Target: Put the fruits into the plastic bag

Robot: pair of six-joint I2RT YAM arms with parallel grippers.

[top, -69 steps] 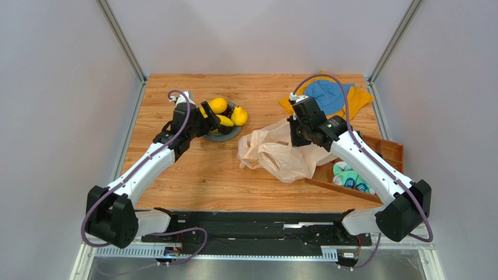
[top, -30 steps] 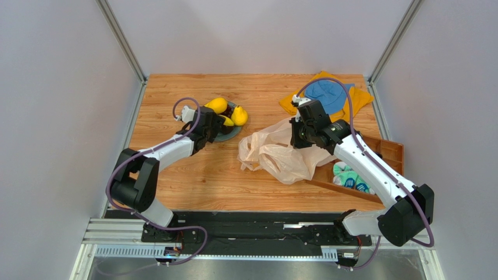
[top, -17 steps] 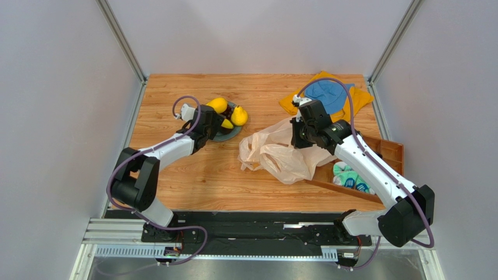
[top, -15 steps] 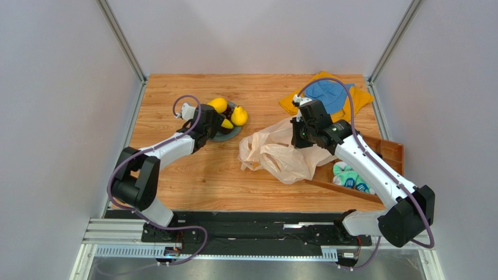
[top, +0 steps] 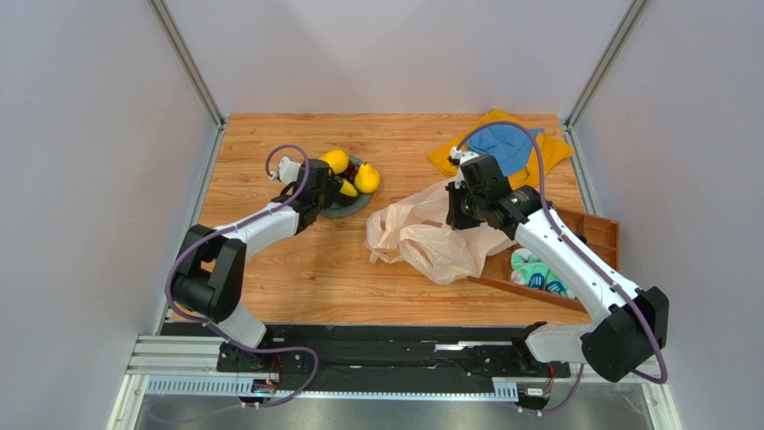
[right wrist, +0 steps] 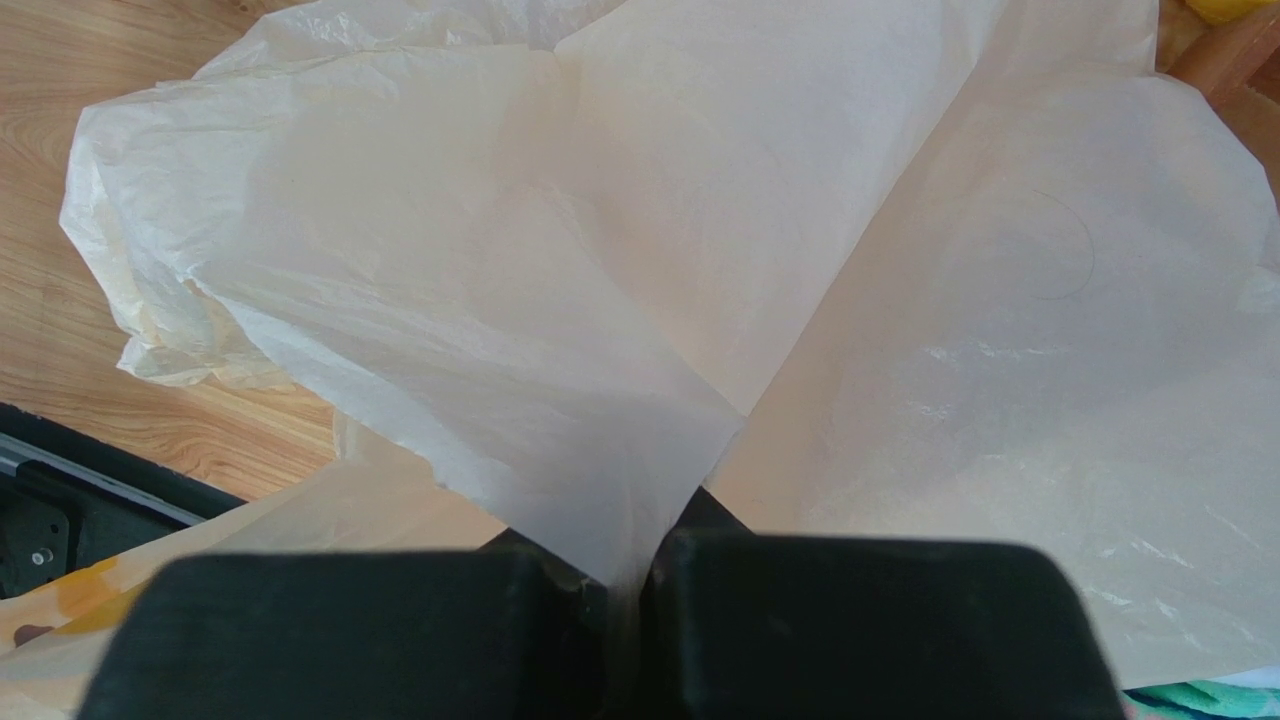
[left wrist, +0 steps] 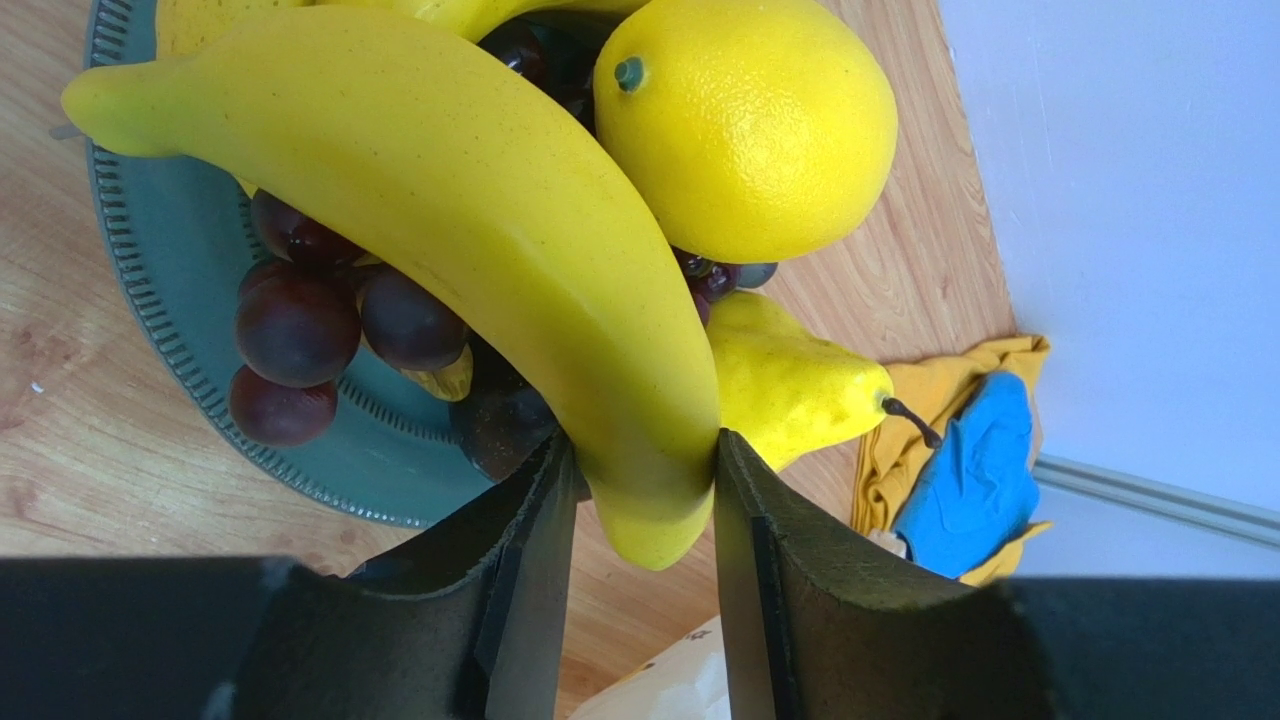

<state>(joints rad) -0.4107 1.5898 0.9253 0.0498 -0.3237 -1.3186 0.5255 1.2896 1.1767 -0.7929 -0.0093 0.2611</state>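
**Top view.** A wooden table is shown from above. Left of centre, a grey-blue plate heaped with fruit is reached by the left gripper. Right of centre, the plastic bag lies crumpled on the wood, and its far edge is held up by the right gripper. Orange and blue cloths are seen beyond it, and a wooden tray is at the right edge.

**Left wrist view.** A banana is pinched near its end, with one dark finger pressed against each side. It is laid across dark grapes, with a lemon just beside it and a pear behind. All of these rest on the plate.

**Right wrist view.** The two fingers are pressed together on a fold of the bag, and the thin film fans out from between them. Whether the mouth is open cannot be told.

The step in hand is judged to be the first pick, since no fruit is seen in the bag. Next, the banana would need to be lifted clear without the grapes being dragged or the lemon rolled. It would then be carried across to the bag, whose mouth must be kept raised and open.
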